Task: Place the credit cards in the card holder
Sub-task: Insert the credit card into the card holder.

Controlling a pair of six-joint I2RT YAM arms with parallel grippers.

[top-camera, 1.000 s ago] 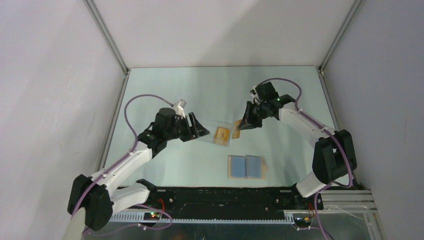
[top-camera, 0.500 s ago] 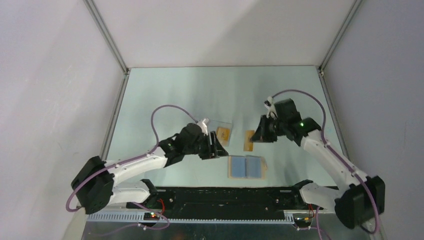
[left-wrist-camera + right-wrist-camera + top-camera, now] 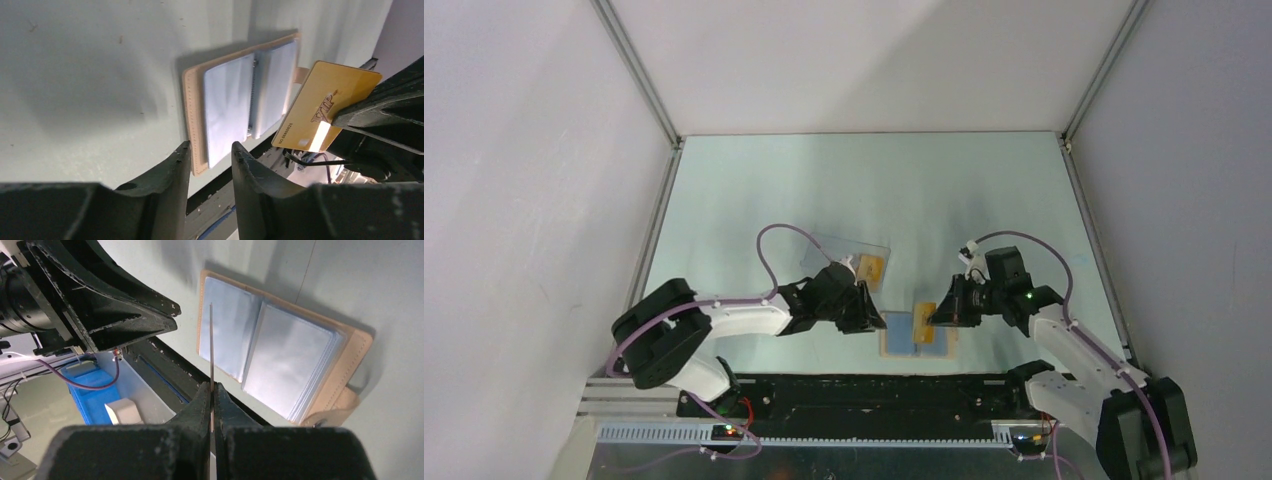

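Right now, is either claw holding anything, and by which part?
The right claw pinches a gold credit card by one edge; the left claw looks empty.

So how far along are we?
Done: the card holder lies open, no card visible in its sleeves. In hand: the right gripper pinches a gold card over it; the left gripper hovers open at its edge. Left: insert it, then the second card in the clear box.
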